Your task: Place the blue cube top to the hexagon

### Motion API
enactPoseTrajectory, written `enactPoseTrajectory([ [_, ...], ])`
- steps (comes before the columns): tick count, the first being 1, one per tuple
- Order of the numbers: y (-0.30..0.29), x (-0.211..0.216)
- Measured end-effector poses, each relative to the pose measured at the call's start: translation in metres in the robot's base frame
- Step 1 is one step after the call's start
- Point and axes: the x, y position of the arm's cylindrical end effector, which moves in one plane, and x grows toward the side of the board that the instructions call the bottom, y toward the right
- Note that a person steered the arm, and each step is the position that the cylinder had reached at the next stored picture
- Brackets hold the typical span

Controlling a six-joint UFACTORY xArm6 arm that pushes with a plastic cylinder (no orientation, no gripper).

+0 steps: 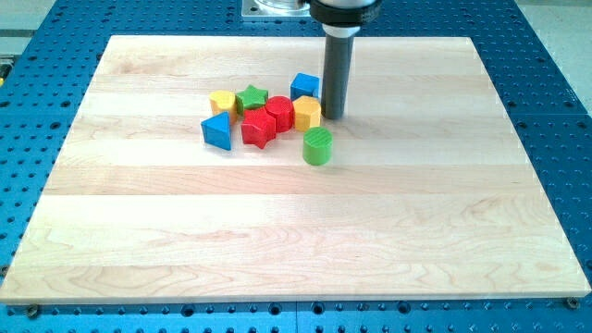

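The blue cube (304,86) sits at the upper right of a tight cluster of blocks on the wooden board (296,231). The yellow hexagon (307,113) lies directly below it in the view, touching or nearly touching it. My tip (333,117) rests on the board just to the right of the hexagon and slightly below and right of the blue cube. The rod stands upright, close beside both blocks.
The cluster also holds a red cylinder (279,111), a red star (259,129), a green star (251,96), a yellow heart-like block (222,101) and a blue triangle (217,131). A green cylinder (317,146) stands alone below the hexagon.
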Motion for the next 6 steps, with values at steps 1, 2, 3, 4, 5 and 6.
enactPoseTrajectory([
  [1, -0.019, 0.012],
  [2, -0.045, 0.012],
  [3, -0.03, 0.003],
  [4, 0.011, -0.023],
  [5, -0.024, -0.037],
  [6, -0.042, -0.047],
])
